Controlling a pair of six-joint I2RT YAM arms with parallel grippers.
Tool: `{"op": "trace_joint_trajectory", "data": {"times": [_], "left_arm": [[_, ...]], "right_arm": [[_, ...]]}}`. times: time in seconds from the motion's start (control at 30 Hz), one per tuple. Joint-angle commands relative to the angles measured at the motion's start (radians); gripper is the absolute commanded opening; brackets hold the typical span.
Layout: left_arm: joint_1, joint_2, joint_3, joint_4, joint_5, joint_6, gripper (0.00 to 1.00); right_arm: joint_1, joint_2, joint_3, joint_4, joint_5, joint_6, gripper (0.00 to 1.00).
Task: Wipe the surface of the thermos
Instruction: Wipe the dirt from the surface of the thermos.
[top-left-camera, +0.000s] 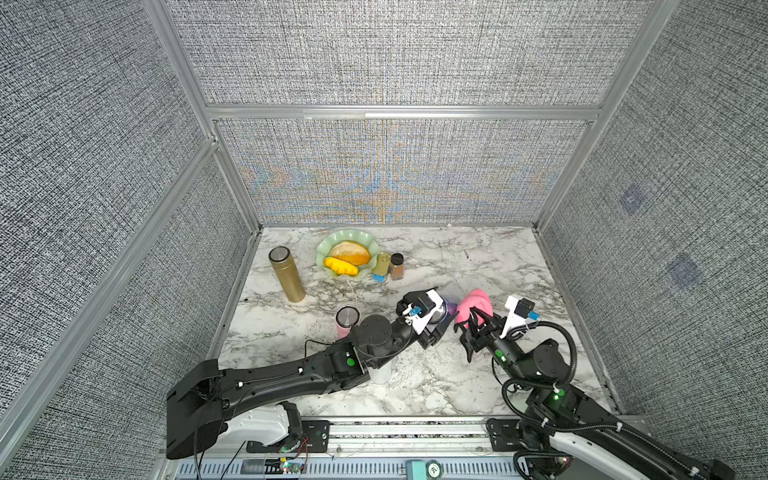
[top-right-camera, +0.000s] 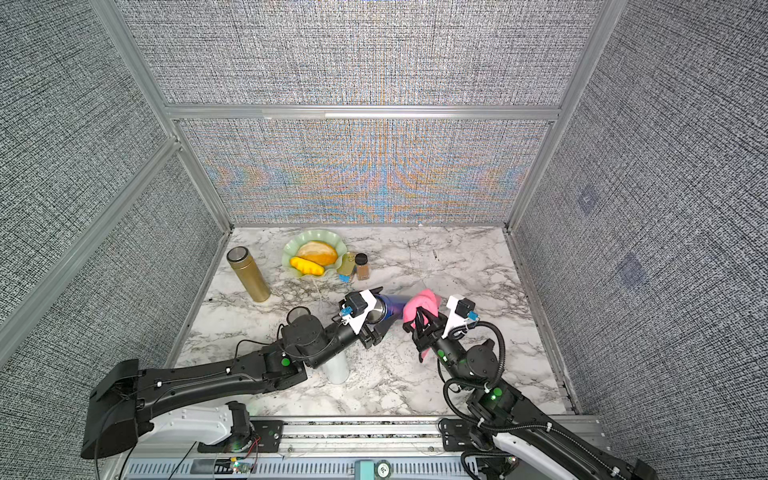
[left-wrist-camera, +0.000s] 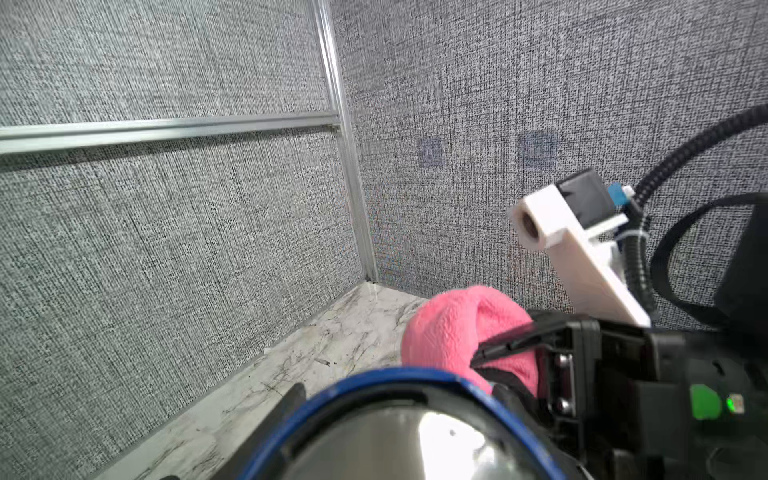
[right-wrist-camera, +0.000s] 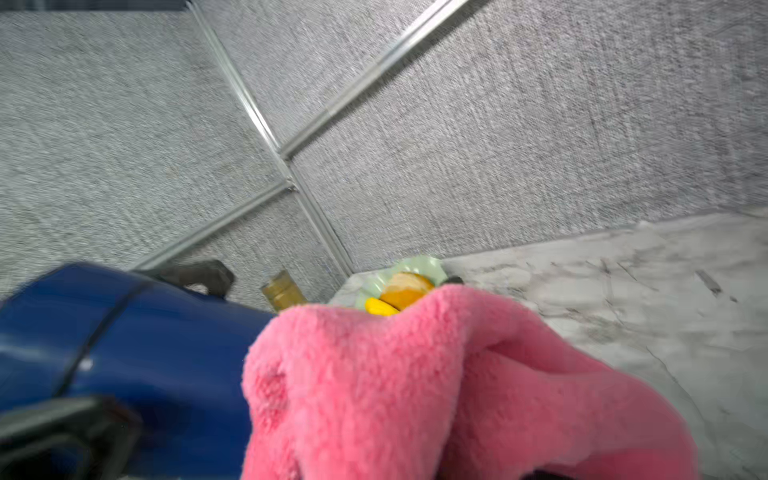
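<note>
thermos (top-right-camera: 394, 304): glossy blue metal cylinder, held sideways above veined marble table (top-right-camera: 457, 257) | left gripper (top-right-camera: 376, 313): jaws clamped across its lid end | right gripper (top-right-camera: 420, 321): jaws pinching fluffy pink cloth (top-right-camera: 422, 300), cloth touching thermos base end

At the back of the tabletop (top-left-camera: 478, 257), a plate (top-left-camera: 328, 243) holds food (top-left-camera: 349, 257). A standing flask (top-left-camera: 287, 276) is to its left, two small jars (top-left-camera: 397, 266) just beside its right. In front, the thermos (top-right-camera: 392, 304) lies between the left tool (top-right-camera: 376, 313) and the right tool (top-right-camera: 419, 316), touching the cloth (top-right-camera: 422, 301).
</note>
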Motion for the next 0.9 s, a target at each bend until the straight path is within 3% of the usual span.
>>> {"op": "trace_joint_trajectory", "data": {"times": [0.0, 0.27, 0.5, 0.6, 0.73, 0.87], "left_arm": [[0.0, -0.009, -0.007, 0.113, 0.058, 0.025, 0.0], [0.004, -0.006, -0.039, 0.17, 0.058, 0.042, 0.0], [0.068, 0.008, -0.059, 0.209, 0.111, 0.041, 0.0], [0.089, 0.005, -0.073, 0.226, 0.171, 0.04, 0.0], [0.095, -0.008, -0.098, 0.262, 0.183, 0.058, 0.0], [0.1, 0.011, -0.082, 0.256, 0.16, 0.051, 0.0]], "right_arm": [[0.003, 0.076, 0.012, 0.062, -0.103, 0.02, 0.0], [-0.002, 0.28, -0.201, 0.312, 0.073, 0.129, 0.0], [0.007, 0.154, 0.015, 0.096, -0.073, 0.057, 0.0], [0.01, 0.148, 0.054, 0.085, -0.102, 0.045, 0.0], [0.009, 0.196, -0.023, 0.105, 0.023, 0.07, 0.0], [-0.018, 0.297, -0.168, 0.277, 0.093, 0.118, 0.0]]}}
